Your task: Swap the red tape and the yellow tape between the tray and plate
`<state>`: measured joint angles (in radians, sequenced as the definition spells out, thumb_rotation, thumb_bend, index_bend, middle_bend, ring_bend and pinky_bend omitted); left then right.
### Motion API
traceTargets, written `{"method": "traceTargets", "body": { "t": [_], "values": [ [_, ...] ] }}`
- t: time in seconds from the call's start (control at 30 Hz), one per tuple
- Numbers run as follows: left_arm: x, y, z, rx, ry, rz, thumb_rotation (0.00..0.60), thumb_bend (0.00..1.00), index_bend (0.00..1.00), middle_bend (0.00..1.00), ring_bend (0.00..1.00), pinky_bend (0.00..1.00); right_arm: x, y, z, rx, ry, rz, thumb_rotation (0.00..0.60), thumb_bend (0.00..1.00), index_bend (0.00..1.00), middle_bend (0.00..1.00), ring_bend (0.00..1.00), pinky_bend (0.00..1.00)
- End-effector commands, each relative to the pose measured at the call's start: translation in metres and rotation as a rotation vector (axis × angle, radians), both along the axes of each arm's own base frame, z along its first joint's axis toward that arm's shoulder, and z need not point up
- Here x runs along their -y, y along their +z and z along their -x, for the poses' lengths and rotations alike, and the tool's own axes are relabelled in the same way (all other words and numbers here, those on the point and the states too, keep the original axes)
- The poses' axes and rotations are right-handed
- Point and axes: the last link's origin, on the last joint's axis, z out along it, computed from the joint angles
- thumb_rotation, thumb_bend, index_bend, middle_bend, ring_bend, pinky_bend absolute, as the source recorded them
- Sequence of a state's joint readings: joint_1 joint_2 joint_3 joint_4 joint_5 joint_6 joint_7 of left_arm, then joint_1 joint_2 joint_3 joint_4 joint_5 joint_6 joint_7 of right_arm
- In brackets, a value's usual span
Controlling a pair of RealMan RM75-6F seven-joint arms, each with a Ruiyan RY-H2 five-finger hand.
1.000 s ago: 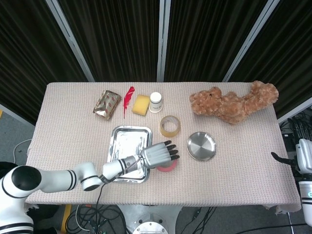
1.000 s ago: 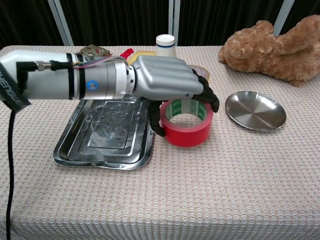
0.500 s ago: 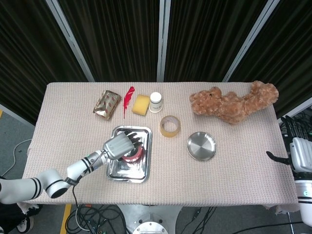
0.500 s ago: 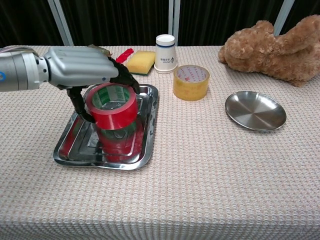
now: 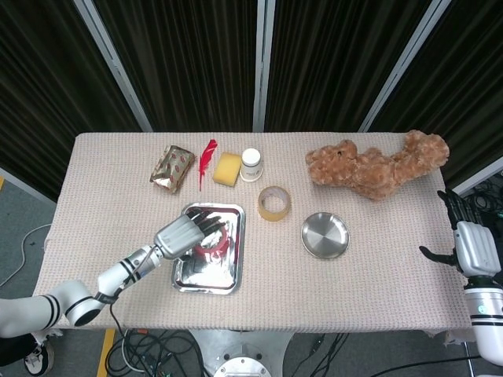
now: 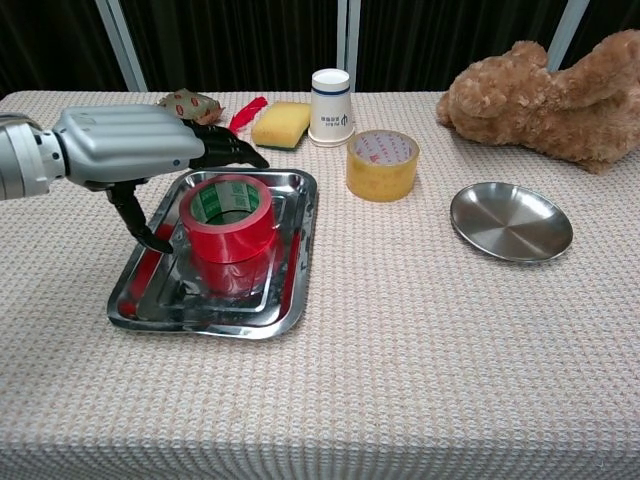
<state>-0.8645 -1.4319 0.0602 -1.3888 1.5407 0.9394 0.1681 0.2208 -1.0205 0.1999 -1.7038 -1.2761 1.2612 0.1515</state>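
1. Setting: a table (image 6: 420, 400) under a beige woven cloth, backed by dark curtains with pale vertical strips. The near edge carries nothing.
2. Tray (image 6: 290, 300): a shiny metal tray sits left of centre, toward the near edge. The red tape (image 6: 228, 222) is inside it, lying flat with its hole upward and mirrored in the metal.
3. Left hand (image 6: 125, 148): over the tray's left side, fingers spread, thumb down beside the roll with a visible gap. It holds nothing.
4. Plate (image 6: 511, 222): a round steel plate right of centre, with nothing on it.
5. Yellow tape (image 6: 382, 164): flat on the cloth between tray and plate, slightly farther back, touching neither. Judged: it is yet to go onto the plate.
6. Handling, judged: both rolls look light and rigid, with a smooth outer wall. Hold across the outer wall, or one finger inside the core and the thumb outside. The steel plate may slide if nudged.
7. Far edge: foil packet (image 5: 172, 167), red feather (image 5: 207, 158), sponge (image 6: 281, 123), paper cup (image 6: 331, 93), plush bear (image 6: 545, 88).
8. Right hand (image 5: 468, 245): off the right edge, fingers apart, holding nothing.
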Motion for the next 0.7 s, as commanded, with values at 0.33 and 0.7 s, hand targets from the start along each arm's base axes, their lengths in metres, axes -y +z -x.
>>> {"method": "traceTargets", "body": {
  "t": [0.33, 0.7],
  "values": [
    [0.029, 0.076, 0.088, 0.272, 0.421, -0.436, 0.600, 0.06, 0.02, 0.08, 0.04, 0.18, 0.019, -0.018, -0.074, -0.112, 0.223, -0.092, 0.600, 0.04, 0.00, 0.00, 0.00, 0.00],
    [0.099, 0.104, 0.154, 0.373, 0.634, -0.582, 0.600, 0.06, 0.04, 0.11, 0.04, 0.18, 0.076, -0.088, -0.143, -0.136, 0.353, -0.325, 0.600, 0.04, 0.00, 0.00, 0.00, 0.00]
  ]
}}
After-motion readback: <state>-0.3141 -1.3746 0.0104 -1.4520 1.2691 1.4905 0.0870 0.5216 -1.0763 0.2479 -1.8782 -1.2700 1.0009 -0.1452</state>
